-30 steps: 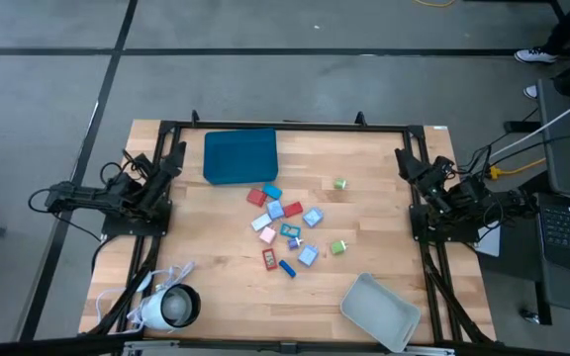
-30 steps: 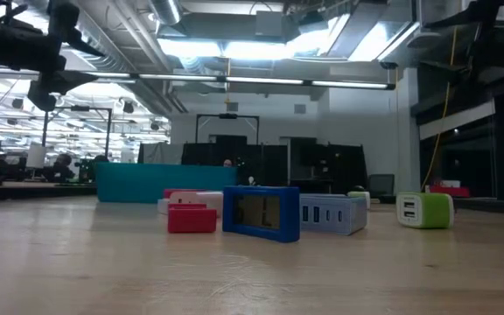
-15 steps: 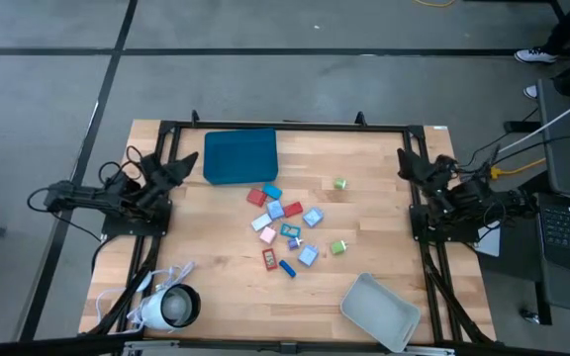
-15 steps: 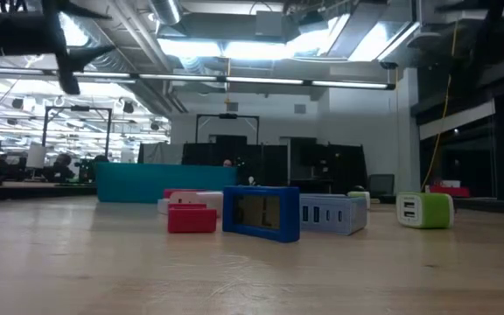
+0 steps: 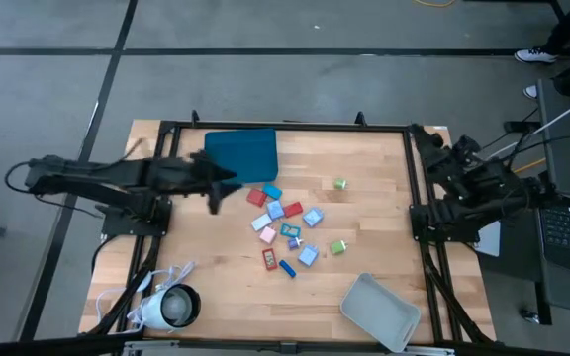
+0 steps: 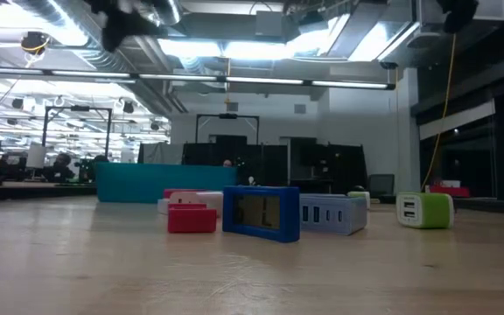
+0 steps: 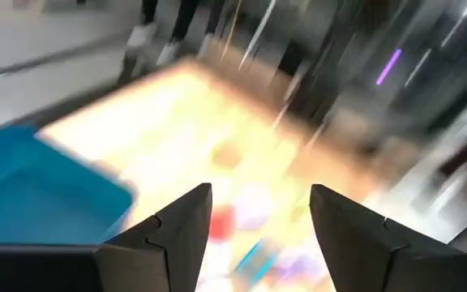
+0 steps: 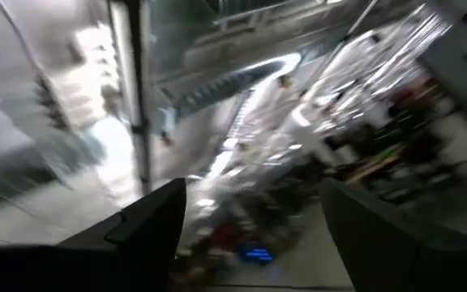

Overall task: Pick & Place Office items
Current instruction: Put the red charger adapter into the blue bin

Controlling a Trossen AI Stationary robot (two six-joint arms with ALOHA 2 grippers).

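Your left end effector [image 5: 216,190], fingers spread and empty, hangs beside the office items [image 5: 287,229] clustered mid-tabletop [image 5: 384,227]. They look light, rigid, slippery; pinch one across flat sides. The right end effector [image 8: 254,212] is spread too.

Worktop [image 5: 364,213] is pale wood planks with a black frame; teal tray [image 5: 240,155] at the far edge, pale grey tray [image 5: 380,311] near the front right corner. Office items [image 5: 290,227]: red, pink, white, light blue and blue blocks, plus two lime-green ones (white-faced in the low view). Both arms dark; corded round device [image 5: 171,307] white with a dark centre.
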